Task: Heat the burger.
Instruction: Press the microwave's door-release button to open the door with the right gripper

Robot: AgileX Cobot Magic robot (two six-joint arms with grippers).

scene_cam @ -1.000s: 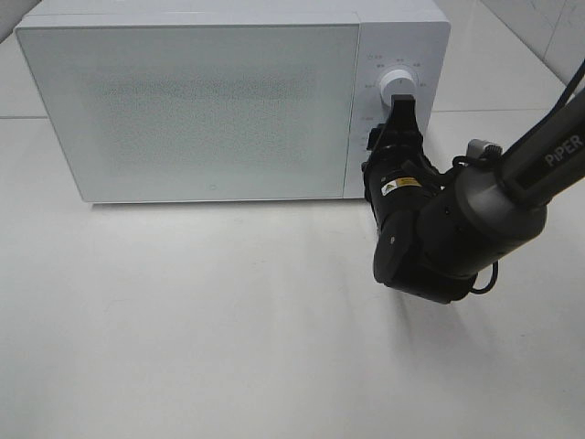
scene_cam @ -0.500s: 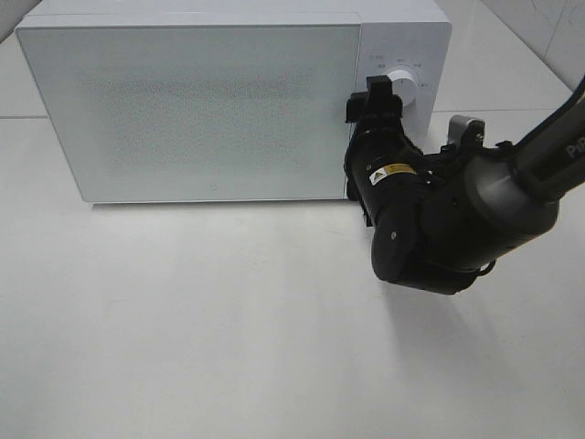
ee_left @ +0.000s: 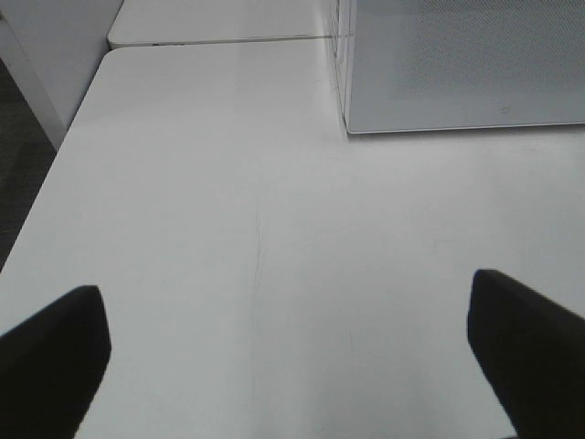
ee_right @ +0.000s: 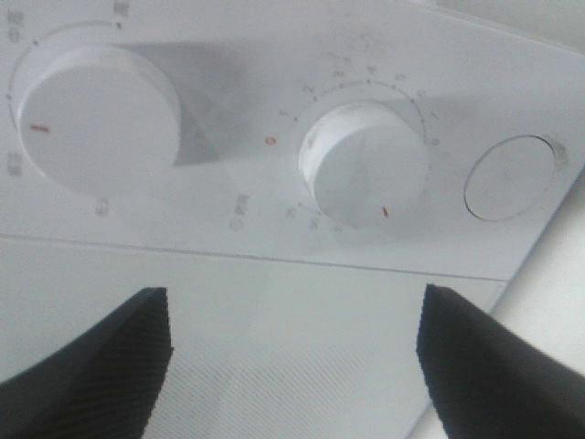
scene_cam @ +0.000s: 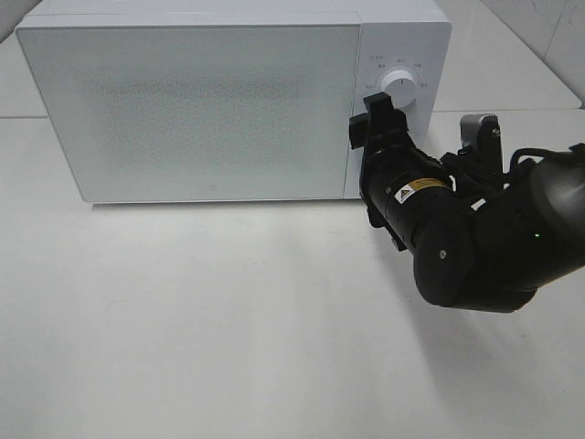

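Observation:
The burger is out of view. The white microwave (scene_cam: 192, 101) stands at the back of the table with its door closed. My right gripper (scene_cam: 376, 117) hovers in front of the seam between door and control panel, just below the upper knob (scene_cam: 399, 84). In the right wrist view its two dark fingers (ee_right: 110, 357) stand well apart, open on nothing, facing the panel with two round knobs (ee_right: 366, 165) and a round button (ee_right: 512, 178). My left gripper (ee_left: 288, 320) is open over bare table, with nothing between its fingers (ee_left: 55, 347).
The microwave's front corner (ee_left: 466, 64) shows in the left wrist view, beyond the left gripper. The white table (scene_cam: 183, 320) stretches in front of the microwave. The table's edge (ee_left: 55, 137) drops off beside the left arm. The right arm's bulky wrist (scene_cam: 475, 247) hangs right of the panel.
The right gripper has let go of the lower knob, opened, and shifted left toward the door edge. Its arm has swung lower and to the right. The left gripper is unchanged.

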